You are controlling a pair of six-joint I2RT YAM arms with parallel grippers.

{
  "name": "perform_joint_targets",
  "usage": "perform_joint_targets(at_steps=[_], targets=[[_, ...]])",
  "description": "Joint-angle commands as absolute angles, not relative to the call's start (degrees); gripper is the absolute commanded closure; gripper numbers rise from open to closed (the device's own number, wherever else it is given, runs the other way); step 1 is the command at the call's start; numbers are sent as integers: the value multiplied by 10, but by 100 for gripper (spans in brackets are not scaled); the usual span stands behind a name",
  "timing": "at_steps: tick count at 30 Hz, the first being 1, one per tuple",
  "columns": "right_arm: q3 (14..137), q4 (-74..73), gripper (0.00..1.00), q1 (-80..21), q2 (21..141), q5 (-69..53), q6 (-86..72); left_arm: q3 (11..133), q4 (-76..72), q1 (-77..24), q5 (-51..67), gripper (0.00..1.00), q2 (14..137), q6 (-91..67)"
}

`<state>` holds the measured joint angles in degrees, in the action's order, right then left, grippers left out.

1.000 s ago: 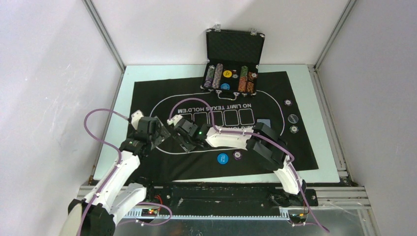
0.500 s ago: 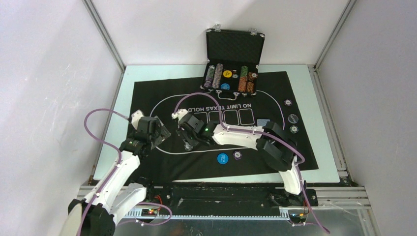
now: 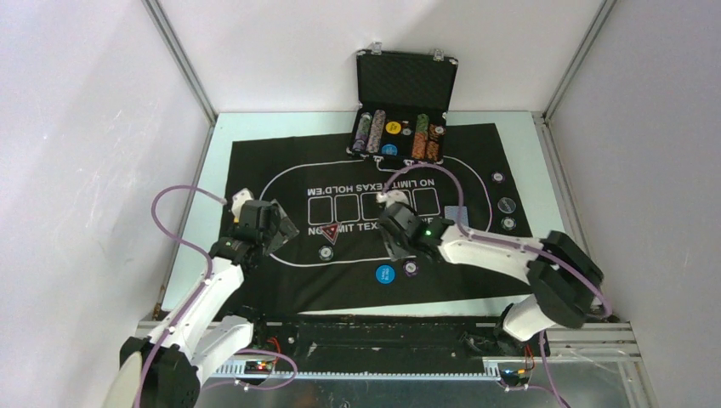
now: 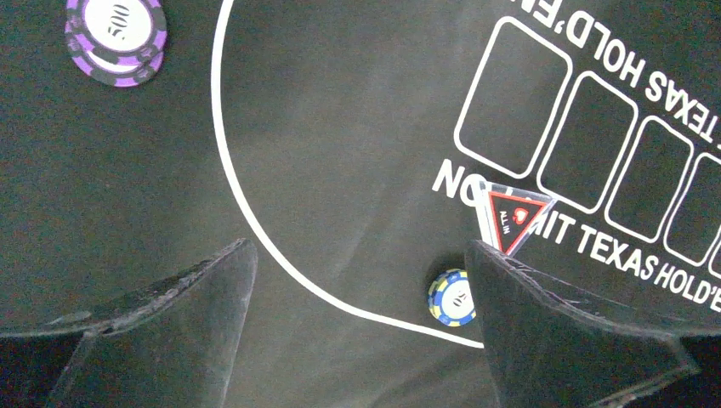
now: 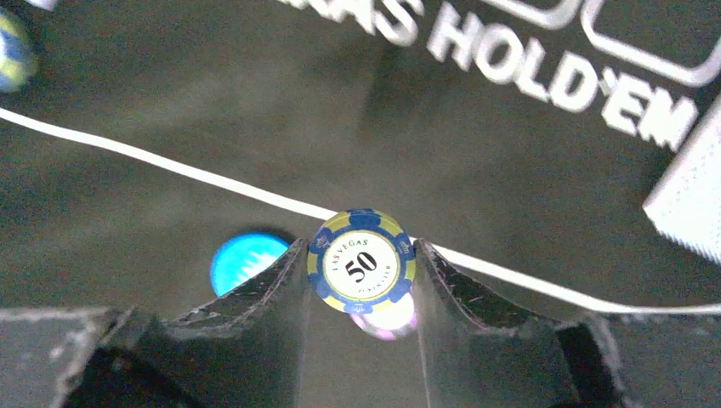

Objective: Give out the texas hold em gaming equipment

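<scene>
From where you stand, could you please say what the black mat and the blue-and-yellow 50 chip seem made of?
Black white-lettered mat: probably felt or cloth, matte, glare-free, wavy-edged. Round blue-and-yellow 50 chip: likely plastic or clay composite, smooth, with printed centre label.

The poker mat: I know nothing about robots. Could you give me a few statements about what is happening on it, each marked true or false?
1. The right gripper is shut on a blue-and-yellow chip marked 50. True.
2. The left gripper holds a purple chip. False: it is open and empty; the purple chips lie on the mat.
3. The black case is closed. False: its lid stands open.
4. A red triangular All In marker sits on the mat's white lettering. True.
</scene>
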<state>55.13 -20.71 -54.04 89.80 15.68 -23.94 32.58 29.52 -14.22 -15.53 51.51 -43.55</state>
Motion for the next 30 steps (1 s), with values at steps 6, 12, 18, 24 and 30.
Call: perform_joint_targets(at_steps=[6,12,18,24,30], targets=[[389,-270,75,-493,751,215,-360,319,261,-140,-127,0,524,-412],[362,-238,75,-488,756,217,-370,323,258,-140,-120,0,549,-410],[357,-219,70,-480,769,220,-369,327,260,-140,-124,0,556,-408],[349,-224,55,-479,769,231,-378,327,259,-140,-126,0,561,-409],[341,-224,39,-486,760,243,-393,333,267,-140,-128,0,561,-414]])
